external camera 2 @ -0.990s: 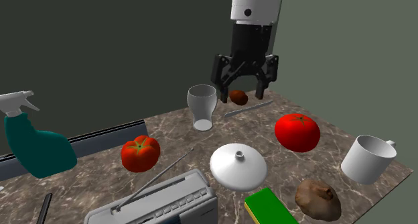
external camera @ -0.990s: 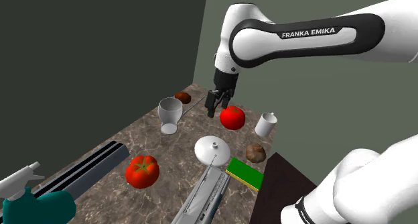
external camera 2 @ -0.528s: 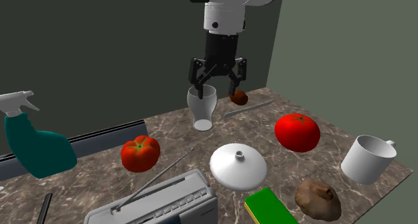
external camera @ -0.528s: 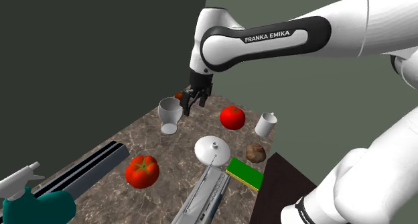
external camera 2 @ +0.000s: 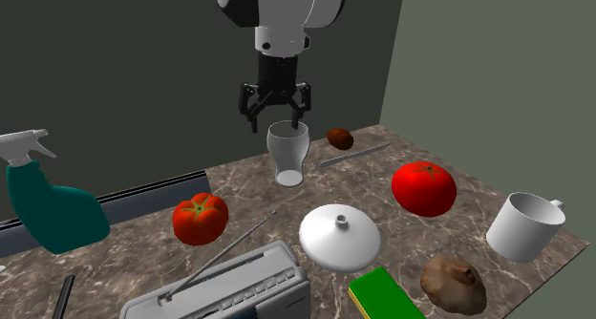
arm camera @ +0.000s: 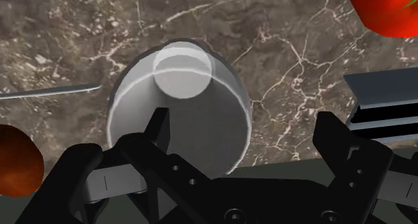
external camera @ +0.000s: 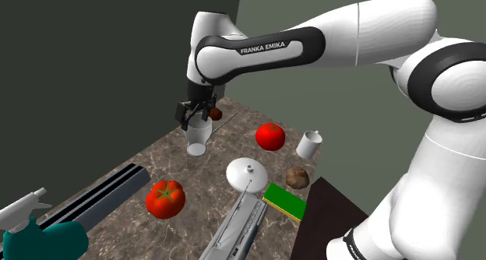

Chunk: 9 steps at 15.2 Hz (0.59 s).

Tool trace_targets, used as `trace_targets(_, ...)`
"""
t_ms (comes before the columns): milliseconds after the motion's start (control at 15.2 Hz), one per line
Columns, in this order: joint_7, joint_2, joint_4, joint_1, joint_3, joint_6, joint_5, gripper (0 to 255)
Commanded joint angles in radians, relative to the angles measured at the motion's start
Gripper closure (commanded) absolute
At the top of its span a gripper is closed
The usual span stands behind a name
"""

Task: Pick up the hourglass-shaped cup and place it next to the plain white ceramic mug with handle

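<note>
The hourglass-shaped cup (external camera: 198,138) (external camera 2: 287,152) is pale grey, with a wide rim, a narrow waist and a flared foot. It stands upright at the back of the brown marble counter (external camera 2: 377,179). My gripper (external camera: 194,115) (external camera 2: 275,116) hangs just above its rim, fingers apart and holding nothing. In the wrist view I look down into the cup (arm camera: 177,108). It sits off-centre in the gripper (arm camera: 245,132), close under one finger (arm camera: 158,130), with the other finger (arm camera: 335,141) well clear. The white mug with a handle (external camera: 308,145) (external camera 2: 522,226) stands at the second exterior view's right.
A red tomato (external camera 2: 423,187) lies between cup and mug, and another (external camera 2: 200,219) lies nearer the front. Also on the counter are a white lid (external camera 2: 339,236), a potato (external camera 2: 454,283), a green sponge (external camera 2: 382,295), a grey radio (external camera 2: 229,288), a teal spray bottle (external camera 2: 48,207) and a small brown lump (external camera 2: 339,138).
The arm has swung to the shoulder view's left, carrying the gripper from beside the red tomato to over the cup. The fingers have stayed open. Nothing on the counter has moved.
</note>
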Motion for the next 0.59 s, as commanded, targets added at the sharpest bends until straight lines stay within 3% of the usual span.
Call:
trace_targets(0, 0.012, 0.039, 0.040, 0.011, 0.001, 0.008, -0.013, 0)
trace_targets(528, 0.019, 0.081, -0.005, 0.019, -0.002, 0.094, -0.024, 0)
